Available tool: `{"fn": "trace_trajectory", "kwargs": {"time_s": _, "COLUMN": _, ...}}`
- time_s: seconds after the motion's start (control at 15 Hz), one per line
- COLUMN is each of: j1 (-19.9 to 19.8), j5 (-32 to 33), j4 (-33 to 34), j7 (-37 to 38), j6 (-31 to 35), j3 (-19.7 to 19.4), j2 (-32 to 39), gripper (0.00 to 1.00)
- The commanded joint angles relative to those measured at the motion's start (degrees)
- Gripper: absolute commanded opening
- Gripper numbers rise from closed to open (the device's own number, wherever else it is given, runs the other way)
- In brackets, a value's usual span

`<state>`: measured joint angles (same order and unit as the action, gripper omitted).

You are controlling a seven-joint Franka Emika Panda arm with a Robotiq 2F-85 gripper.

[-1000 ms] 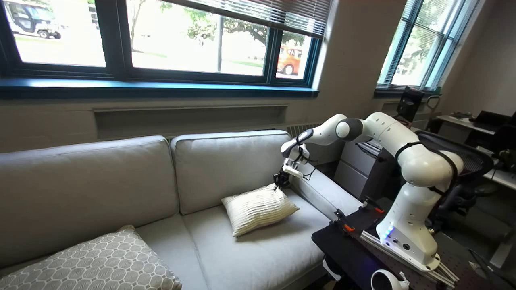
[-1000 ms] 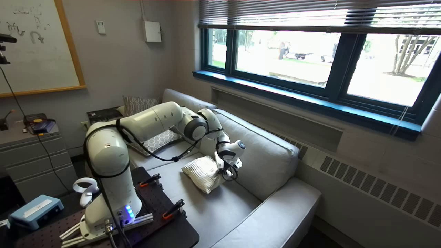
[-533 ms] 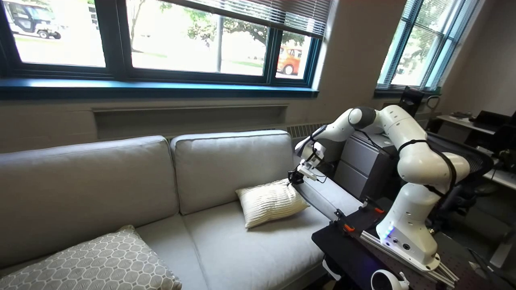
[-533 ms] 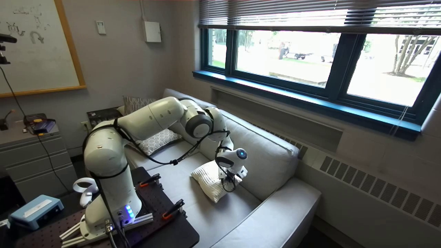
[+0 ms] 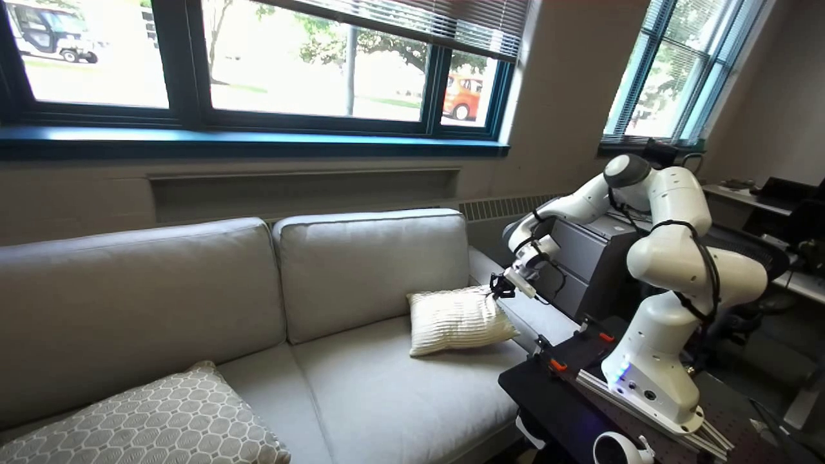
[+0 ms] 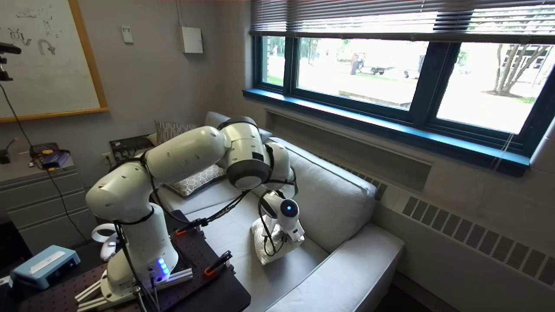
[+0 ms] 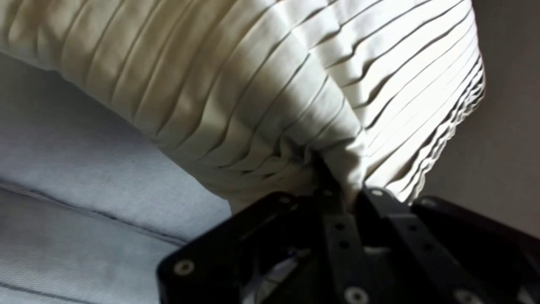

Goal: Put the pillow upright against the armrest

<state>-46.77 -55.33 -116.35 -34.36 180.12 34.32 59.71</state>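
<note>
Fingers of the black two-finger gripper pinch a puckered fold of the small, plump, pleated cream-white fabric pillow, at its corner between one and two o'clock in an exterior view. It sits tilted over the pale grey upholstered seat cushion; whether its lower edge touches, I cannot tell. Four o'clock from it in an exterior view lies the long, low, padded pale grey armrest, with bare seat between.

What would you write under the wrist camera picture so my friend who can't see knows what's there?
Black robot fingers at the bottom pinch a bunched-up bit of a pleated cream-white pillow, which fills most of the picture's upper part. Grey sofa fabric shows at lower left.
</note>
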Motion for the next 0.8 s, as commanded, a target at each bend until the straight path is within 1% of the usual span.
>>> {"fn": "trace_trajectory", "kwargs": {"time_s": 0.0, "j1": -15.35, "j5": -9.96, "j4": -6.06, "j7": -10.73, "j6": 2.35, "j3": 8.25, "j2": -1.02, "gripper": 0.02}}
{"fn": "trace_trajectory", "kwargs": {"time_s": 0.13, "j1": -23.50, "j5": -15.04, "j4": -7.18, "j7": -16.88, "j6": 0.79, "j3": 10.05, "j2": 0.08, "gripper": 0.02}}
{"fn": "trace_trajectory", "kwargs": {"time_s": 0.4, "j1": -39.56, "j5": -25.13, "j4": -8.73, "j7": -29.89, "j6": -2.30, "j3": 11.16, "j2": 2.74, "gripper": 0.02}}
{"fn": "trace_trajectory", "kwargs": {"time_s": 0.47, "j1": -43.41, "j5": -25.97, "j4": -8.52, "j7": -32.22, "j6": -2.44, "j3": 12.13, "j2": 4.83, "gripper": 0.02}}
{"fn": "trace_trajectory", "kwargs": {"time_s": 0.53, "j1": -45.17, "j5": -27.93, "j4": -8.59, "j7": -34.65, "j6": -2.40, "j3": 12.06, "j2": 5.13, "gripper": 0.02}}
{"fn": "trace_trajectory", "kwargs": {"time_s": 0.67, "j1": -49.31, "j5": -34.75, "j4": -7.97, "j7": -42.26, "j6": 1.37, "j3": 15.27, "j2": 6.73, "gripper": 0.02}}
{"fn": "trace_trajectory", "kwargs": {"time_s": 0.73, "j1": -50.35, "j5": -40.24, "j4": -6.87, "j7": -47.54, "j6": 3.36, "j3": 17.52, "j2": 7.67, "gripper": 0.02}}
